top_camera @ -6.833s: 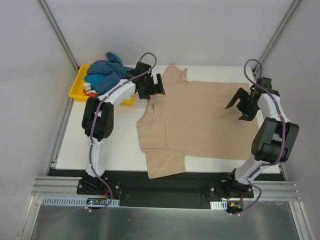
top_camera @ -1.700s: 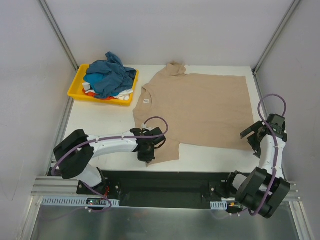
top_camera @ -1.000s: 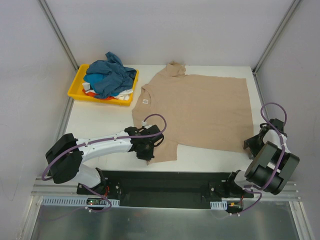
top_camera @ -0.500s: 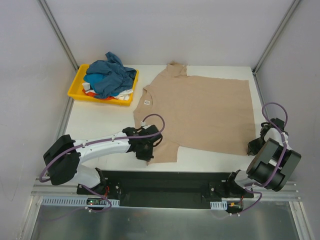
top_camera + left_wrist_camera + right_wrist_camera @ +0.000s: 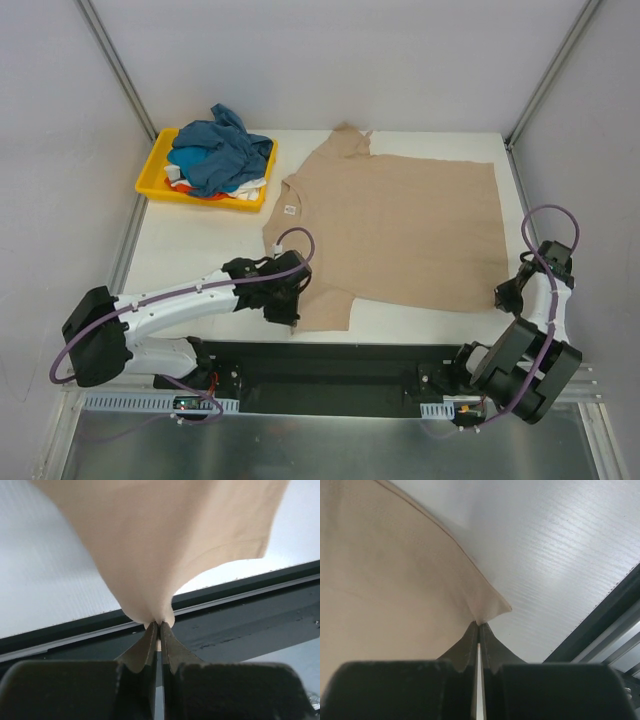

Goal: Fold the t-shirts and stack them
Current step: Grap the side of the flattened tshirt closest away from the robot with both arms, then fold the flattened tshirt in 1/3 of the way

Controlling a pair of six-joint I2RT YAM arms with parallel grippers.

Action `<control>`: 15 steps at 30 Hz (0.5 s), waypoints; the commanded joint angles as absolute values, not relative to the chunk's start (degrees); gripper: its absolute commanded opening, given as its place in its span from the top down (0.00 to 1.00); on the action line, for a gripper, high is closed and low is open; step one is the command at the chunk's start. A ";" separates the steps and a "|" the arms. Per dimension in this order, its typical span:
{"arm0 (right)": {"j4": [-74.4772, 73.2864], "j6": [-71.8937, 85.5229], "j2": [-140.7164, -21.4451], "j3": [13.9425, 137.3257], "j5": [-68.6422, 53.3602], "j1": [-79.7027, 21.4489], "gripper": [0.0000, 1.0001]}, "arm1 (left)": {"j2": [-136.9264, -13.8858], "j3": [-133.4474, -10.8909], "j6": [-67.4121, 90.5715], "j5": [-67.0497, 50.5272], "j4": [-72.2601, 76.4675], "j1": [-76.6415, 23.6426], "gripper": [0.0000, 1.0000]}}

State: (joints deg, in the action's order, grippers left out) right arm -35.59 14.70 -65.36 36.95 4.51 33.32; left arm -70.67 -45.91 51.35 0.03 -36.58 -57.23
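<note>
Nothing was folded yet: the left gripper [image 5: 159, 625] and right gripper [image 5: 479, 625] each pinched a near edge of the flat beige shirt [image 5: 400, 225] (other shirts [image 5: 212, 150] lay heaped in the yellow tray [image 5: 149, 183]).

My claw [image 5: 479, 626] pinches a corner of the beige t-shirt [image 5: 385, 570], jaws pressed together; the white table [image 5: 560, 555] shows to the right.

- Tray [image 5: 150, 178], yellow plastic, shallow; far-left corner of table top.
- Table top [image 5: 200, 255], white, matte, finely ribbed.
- Base strip [image 5: 340, 362], black, along near table edge.
- Rail [image 5: 105, 378], aluminium, slotted, beside base strip.
- Enclosure walls [image 5: 330, 60], pale grey.
</note>
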 commanded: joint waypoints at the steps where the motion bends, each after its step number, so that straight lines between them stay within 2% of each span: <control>1: -38.40 12.49 -64.42 40.16 2.11 31.56 0.99 | -73.90 -53.69 44.48 -0.26 -36.39 -53.02 1.00; 9: -41.31 13.01 -66.27 48.07 2.64 28.74 0.97 | -80.94 -70.83 36.48 1.14 -34.45 -43.34 1.00; 15: -43.50 12.75 -74.07 57.91 2.90 27.60 0.97 | -90.86 -80.76 31.82 -4.04 -34.28 -36.66 1.00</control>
